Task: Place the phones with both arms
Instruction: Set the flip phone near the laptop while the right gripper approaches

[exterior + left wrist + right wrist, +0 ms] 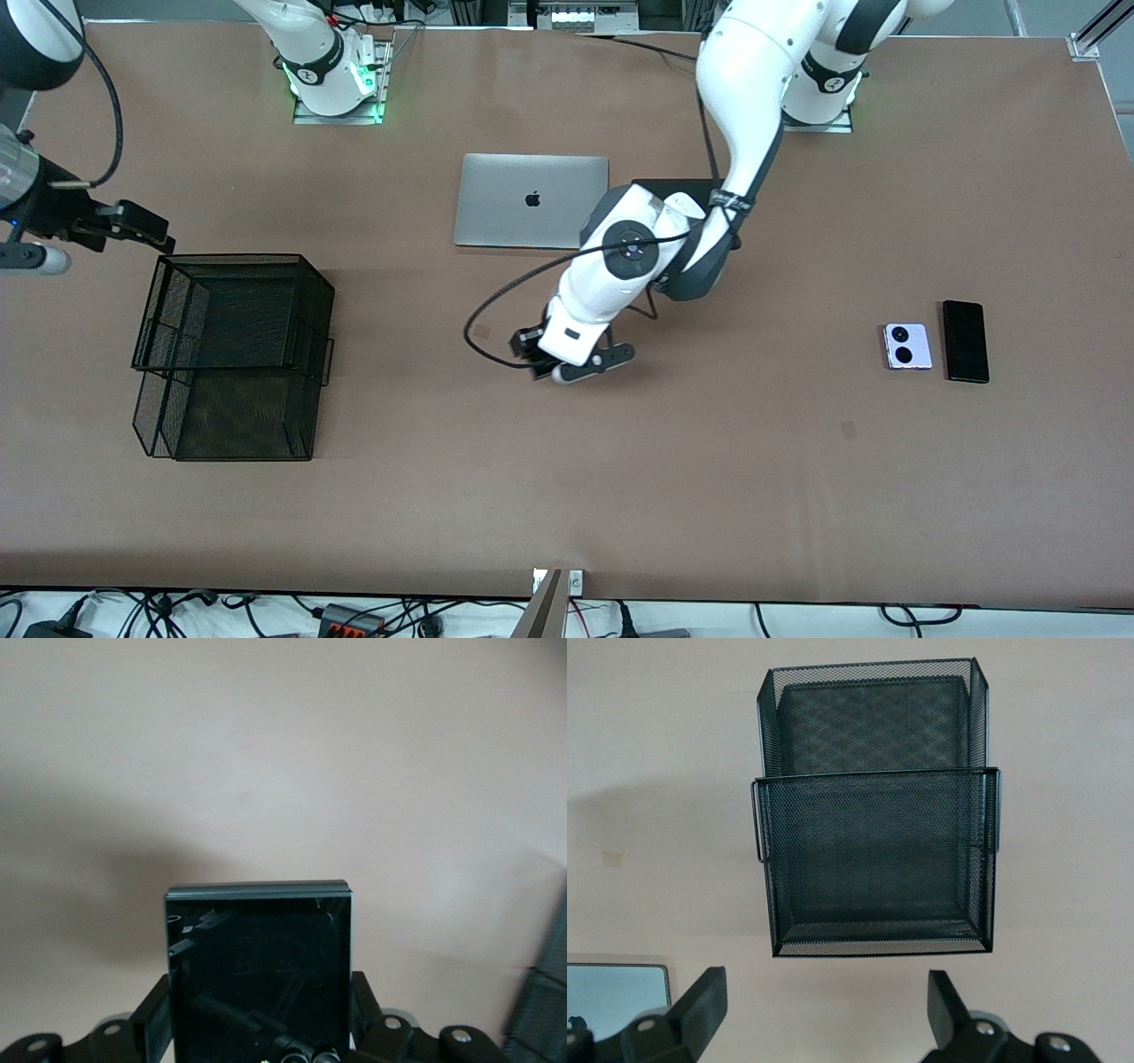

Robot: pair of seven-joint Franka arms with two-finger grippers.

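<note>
My left gripper [537, 358] hangs low over the middle of the table, shut on a small squarish black phone [257, 966]. In the left wrist view the phone stands between the two fingers [152, 1020], its glossy face toward the camera. A lilac-white phone with two black circles [907, 346] and a long black slab phone [965, 341] lie side by side at the left arm's end of the table. My right gripper [142, 227] waits in the air beside the mesh basket [230, 354]. In the right wrist view it [824, 1001] is open and holds nothing.
The black two-tier mesh basket [877, 859] stands at the right arm's end of the table. A shut silver laptop [532, 200] lies near the robots' bases, with a dark flat pad [660, 186] beside it, partly under the left arm.
</note>
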